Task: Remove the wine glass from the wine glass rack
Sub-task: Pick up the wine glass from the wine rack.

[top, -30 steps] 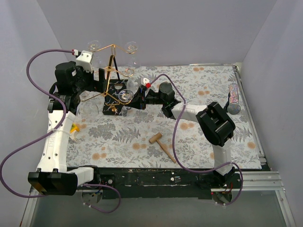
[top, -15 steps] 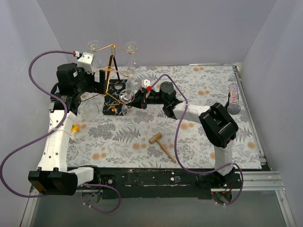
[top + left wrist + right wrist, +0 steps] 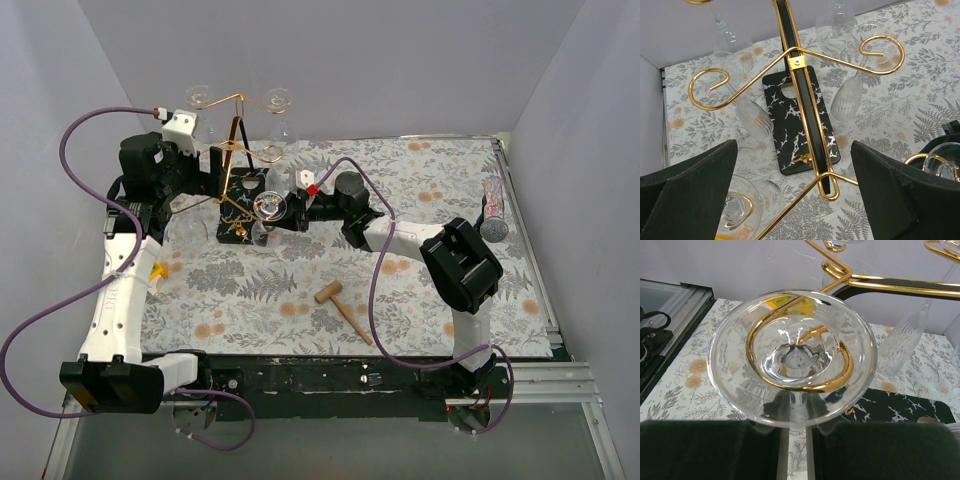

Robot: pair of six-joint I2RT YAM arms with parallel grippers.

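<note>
Across the bench (image 3: 450,180), spread with a fern-and-flower cloth, both arms reach toward the far left corner. Standing there is the rack (image 3: 238,140), a gold wire stand with scroll-ended arms on a central post, set on a black marbled base (image 3: 790,125).

On the left side, the left pincer (image 3: 794,145) is spread wide, one dark finger on each side of the post and touching nothing.

From the right, the right pincer (image 3: 795,422) has its fingers drawn in narrowly around the stem of the wine glass (image 3: 740,340). This glass hangs upside down on the rack's near right arm. In the right wrist view its round foot faces the camera, and the gold scroll (image 3: 805,382) curls beneath the foot, showing through the clear glass. The wine glass is therefore on the rack, not off it.

Other glasses (image 3: 755,120) hang bowl-down from the remaining scrolls, several with ribbed bowls; two feet show at the rack's top in the overhead view.

Well apart, near the front middle of the bench, lies a small wooden mallet (image 3: 342,305). A patterned tube (image 3: 493,205) lies at the right edge.
</note>
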